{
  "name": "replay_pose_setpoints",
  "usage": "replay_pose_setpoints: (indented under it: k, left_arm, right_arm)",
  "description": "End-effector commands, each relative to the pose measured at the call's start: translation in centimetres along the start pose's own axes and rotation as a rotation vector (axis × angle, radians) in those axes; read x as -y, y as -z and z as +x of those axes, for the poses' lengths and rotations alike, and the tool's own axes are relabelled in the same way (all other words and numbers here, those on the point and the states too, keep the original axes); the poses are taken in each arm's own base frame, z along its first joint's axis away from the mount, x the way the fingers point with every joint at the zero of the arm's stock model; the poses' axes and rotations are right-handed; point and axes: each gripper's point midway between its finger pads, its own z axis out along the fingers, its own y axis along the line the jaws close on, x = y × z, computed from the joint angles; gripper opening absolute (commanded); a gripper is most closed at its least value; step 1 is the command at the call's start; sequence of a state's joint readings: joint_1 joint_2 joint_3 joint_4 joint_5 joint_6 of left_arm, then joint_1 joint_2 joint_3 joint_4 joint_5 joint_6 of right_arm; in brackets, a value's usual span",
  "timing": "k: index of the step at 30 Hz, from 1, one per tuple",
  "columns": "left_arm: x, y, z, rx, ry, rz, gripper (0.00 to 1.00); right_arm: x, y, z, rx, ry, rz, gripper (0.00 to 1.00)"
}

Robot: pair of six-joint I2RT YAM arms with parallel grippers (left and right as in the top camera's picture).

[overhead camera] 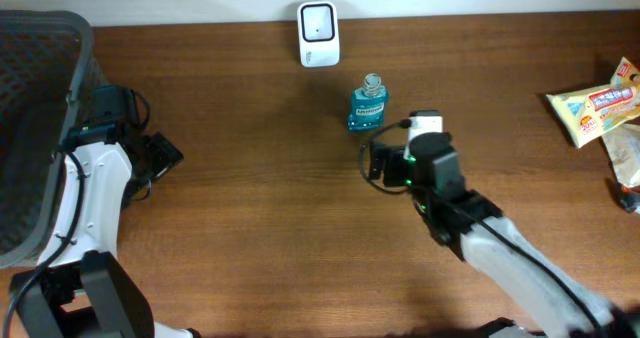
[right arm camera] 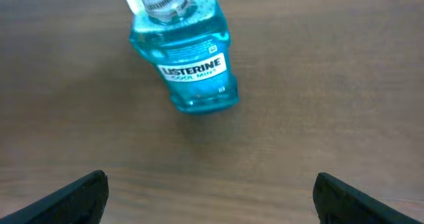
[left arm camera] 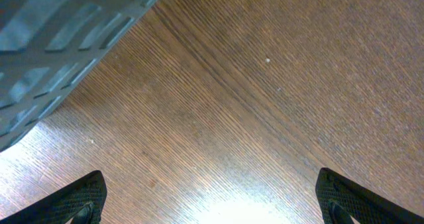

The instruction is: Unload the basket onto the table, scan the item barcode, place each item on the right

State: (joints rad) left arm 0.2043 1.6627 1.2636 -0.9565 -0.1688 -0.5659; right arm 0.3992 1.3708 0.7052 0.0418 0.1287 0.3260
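item: blue mouthwash bottle, apparently upright, near the far edge of the table, a little right of centre, label turned toward the right hand.
white scanner: at the far edge, near the bottle's left, probably set there so a barcode can be shown to it.
right hand: spread wide, empty, close to the bottle without touching, seemingly lined up for a grasp.
left hand: spread wide, empty, idle beside the basket at the left edge.
snack packets: at the right edge, likely queued.
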Motion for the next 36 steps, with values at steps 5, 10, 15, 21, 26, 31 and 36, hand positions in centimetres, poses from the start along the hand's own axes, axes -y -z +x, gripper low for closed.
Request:
replay_pose_setpoints:
  k: [5,10,15,21,26,31,36]
  left_arm:
    - [-0.4,-0.4,0.0,-0.007,0.008,-0.011,0.99]
    - [-0.4,-0.4,0.0,-0.007,0.008,-0.011,0.99]
    - [-0.4,-0.4,0.0,-0.007,0.009,-0.011,0.99]
    - [-0.4,-0.4,0.0,-0.007,0.008,-0.011,0.99]
    - [-0.4,-0.4,0.0,-0.007,0.008,-0.011,0.99]
    - [-0.4,-0.4,0.0,-0.007,0.008,-0.011,0.99]
    - [-0.4,-0.4,0.0,-0.007,0.008,-0.011,0.99]
  right_arm:
    - [-1.3,-6.6,1.2,0.070,0.084,-0.054,0.99]
    - [-1.2,-7.8,1.6,0.087,0.143,-0.048,0.98]
    - [-1.2,-8.5,2.2,0.091,0.336,-0.042,0.98]
    - [-1.6,-8.4,0.5,0.168,0.352,-0.043,0.98]
    - [-1.7,-8.4,0.1,0.185,0.350,-0.044,0.98]
    - [-1.7,-8.1,-1.4,0.248,0.284,-0.033,0.98]
    - [-1.7,-8.4,-1.3,0.255,0.284,-0.034,0.98]
